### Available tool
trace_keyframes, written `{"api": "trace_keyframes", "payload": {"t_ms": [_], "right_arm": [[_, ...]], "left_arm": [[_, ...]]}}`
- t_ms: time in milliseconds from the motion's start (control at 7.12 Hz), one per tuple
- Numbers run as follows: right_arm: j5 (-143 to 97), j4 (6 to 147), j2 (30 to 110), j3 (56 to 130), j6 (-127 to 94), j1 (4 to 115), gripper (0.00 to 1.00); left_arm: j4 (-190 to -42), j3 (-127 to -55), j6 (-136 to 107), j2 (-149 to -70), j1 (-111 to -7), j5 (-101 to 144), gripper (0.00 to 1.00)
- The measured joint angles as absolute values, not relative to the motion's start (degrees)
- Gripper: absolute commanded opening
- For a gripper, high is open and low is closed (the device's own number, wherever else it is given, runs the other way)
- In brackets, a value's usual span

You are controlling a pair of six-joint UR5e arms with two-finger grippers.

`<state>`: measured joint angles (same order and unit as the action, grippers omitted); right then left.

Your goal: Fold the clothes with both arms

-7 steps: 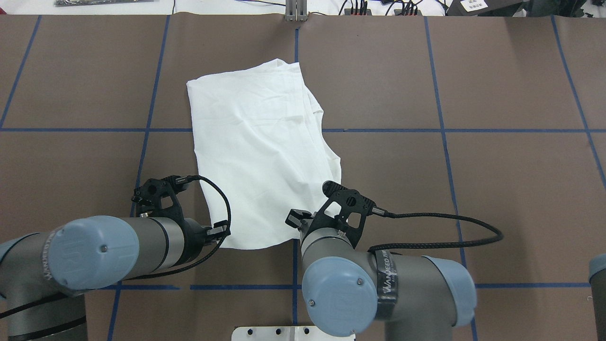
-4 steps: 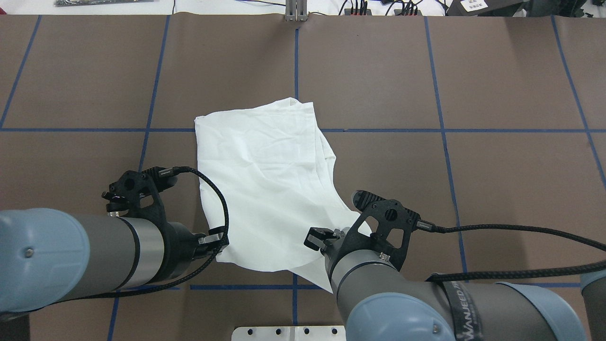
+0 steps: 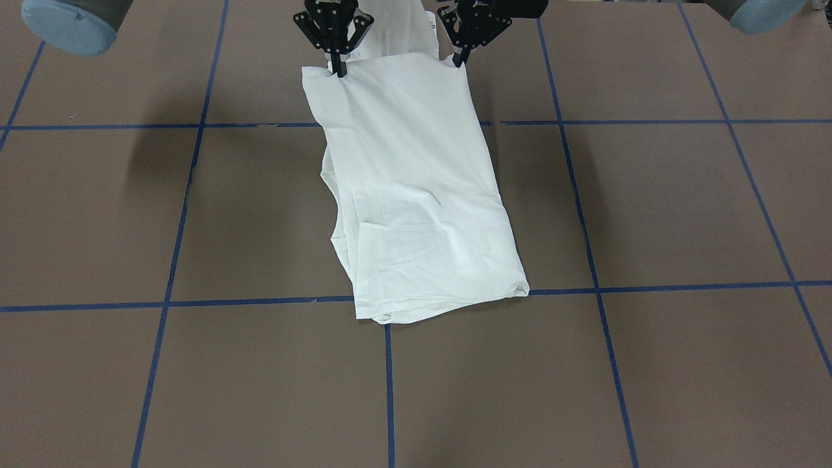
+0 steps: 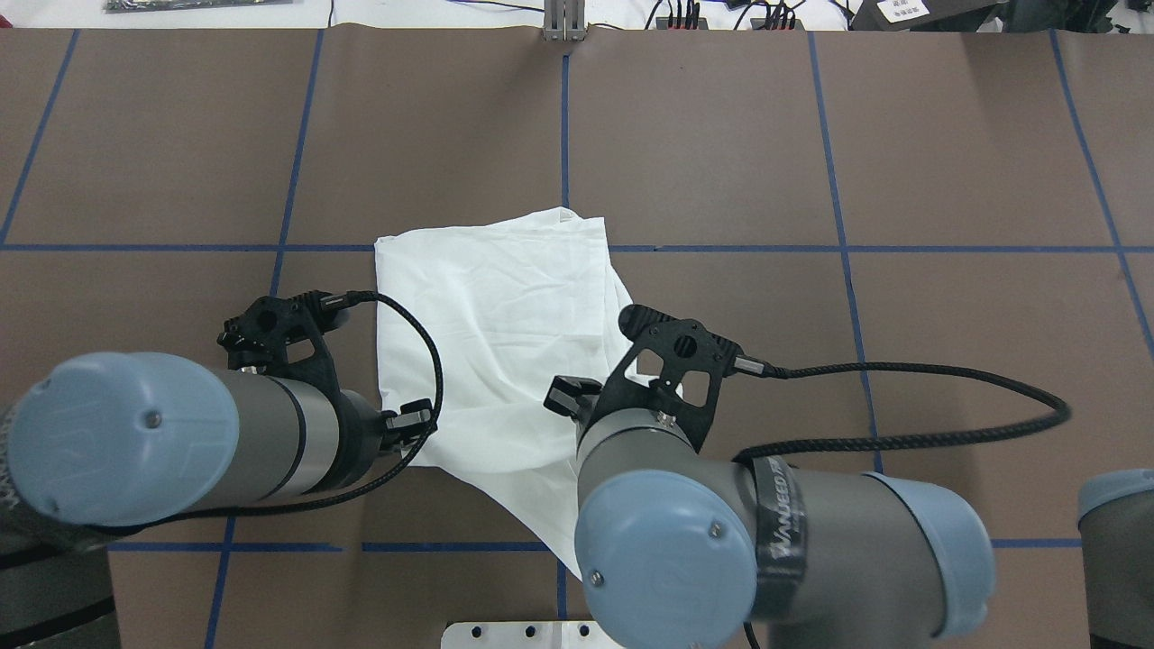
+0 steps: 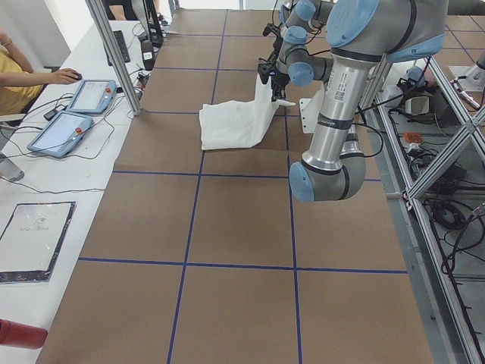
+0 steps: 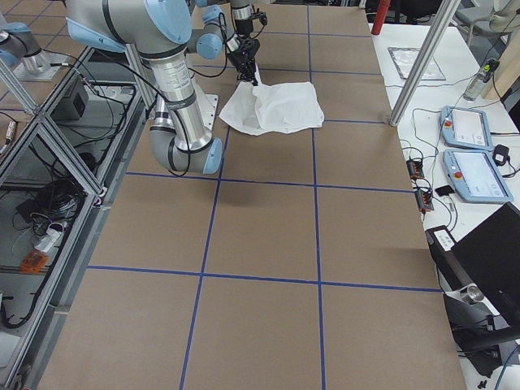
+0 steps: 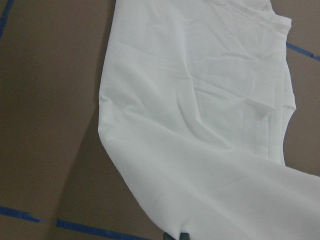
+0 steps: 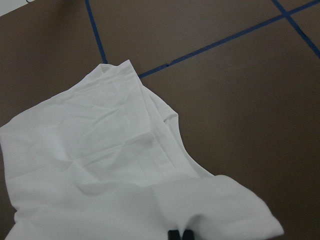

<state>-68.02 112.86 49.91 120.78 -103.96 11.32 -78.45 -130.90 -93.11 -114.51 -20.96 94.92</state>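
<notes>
The clothes are one white T-shirt (image 4: 491, 333), folded into a long strip on the brown table, its far end near a blue tape line (image 3: 442, 305). Both arms hold its near edge well above the table, so the cloth slopes down away from the robot. My left gripper (image 4: 416, 422) is shut on the near left corner, also seen in the front-facing view (image 3: 460, 63). My right gripper (image 4: 563, 398) is shut on the near right corner (image 3: 339, 71). Each wrist view shows shut fingertips (image 7: 178, 235) (image 8: 180, 234) pinching white cloth. A loose flap hangs below the held edge (image 4: 550, 532).
A white metal base (image 4: 559, 633) sits at the near table edge between the arms. Blue tape lines (image 4: 838, 248) grid the brown table. A metal post (image 4: 563, 22) stands at the far edge. Two tablets (image 5: 76, 114) and a person's hand (image 5: 64, 76) are at a side table.
The shirt has slid toward the robot, its far edge coming from beyond the cross tape line to about that line. Both grippers stayed shut on the near edge.
</notes>
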Motion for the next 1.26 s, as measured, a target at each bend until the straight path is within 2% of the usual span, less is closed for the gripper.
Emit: {"api": "trace_keyframes", "payload": {"t_ms": [281,562,983,1264], "right_arm": [[-69.24,103.82,47.61,110.04,-100.51,16.94,0.0],[-71.23,100.75,44.06,101.97,-98.4,21.58,0.0],[-71.56,89.92,37.26,83.34,-97.55,24.97,0.0],[-71.6,86.49,35.17,76.86,-96.69,25.63,0.0]], "left_arm": [[-79.6,-126.12,-86.56,-115.66,-27.25,94.98,0.0],[-83.38,-118.57,-81.02,-118.0,-33.79,95.01,0.0],[-98.5,-99.81,-77.65,-121.57,-38.42,94.87,0.0],[-106.56,-90.89,-76.76,-122.91,-39.26,94.13,0.0]]}}
